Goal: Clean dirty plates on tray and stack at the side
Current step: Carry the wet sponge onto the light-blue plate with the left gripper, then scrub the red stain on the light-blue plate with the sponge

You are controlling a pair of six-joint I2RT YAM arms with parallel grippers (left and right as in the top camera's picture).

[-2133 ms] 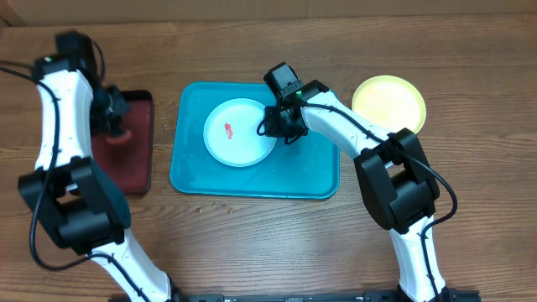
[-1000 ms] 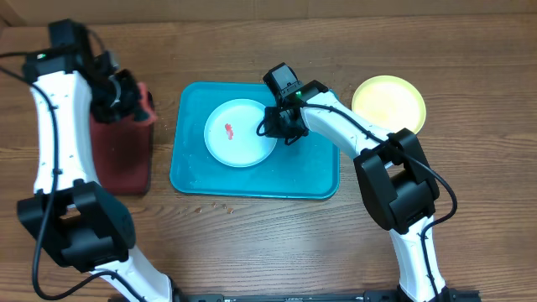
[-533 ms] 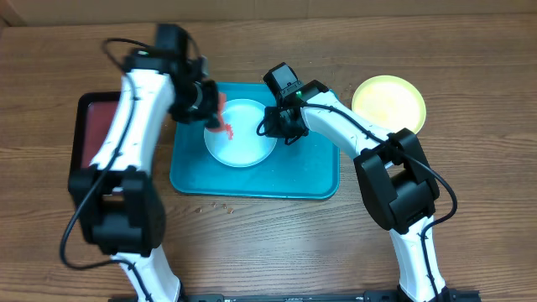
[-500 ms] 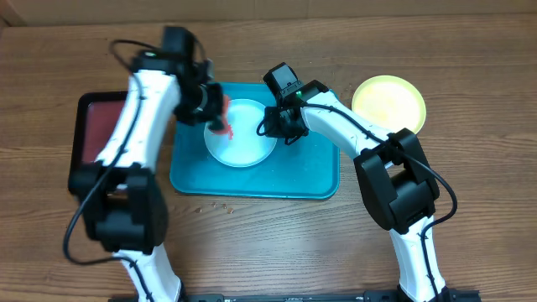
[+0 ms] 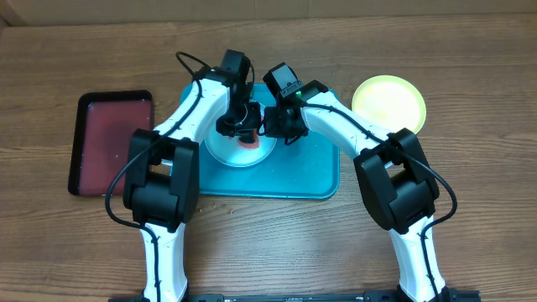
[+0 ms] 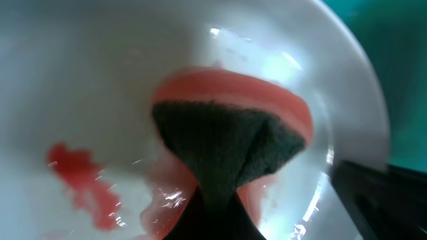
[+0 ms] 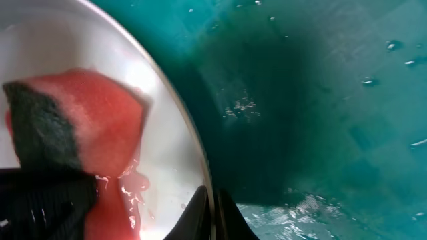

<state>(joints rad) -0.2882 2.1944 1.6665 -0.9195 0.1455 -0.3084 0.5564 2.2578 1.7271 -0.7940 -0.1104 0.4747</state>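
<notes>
A pale whitish plate [image 5: 220,144] lies on the turquoise tray [image 5: 302,172]. My left gripper [image 5: 242,126] is shut on a red sponge [image 5: 249,137] with a dark green scouring side and presses it onto the plate. In the left wrist view the sponge [image 6: 230,143] sits right of a red smear [image 6: 83,187] on the plate [image 6: 100,67]. My right gripper [image 5: 281,126] is shut on the plate's right rim, with thin fingers [image 7: 200,210] either side of it. A yellow-green plate [image 5: 388,102] lies on the table to the right. No third plate shows.
A dark red, black-rimmed tray [image 5: 111,143] lies at the left on the wooden table. Small crumbs [image 5: 214,207] lie in front of the turquoise tray. The tray floor [image 7: 320,100] is wet beside the plate.
My left arm has swung from the dark red tray rightward across to the plate, carrying the sponge, and now has it down on the plate. The right arm has not moved.
</notes>
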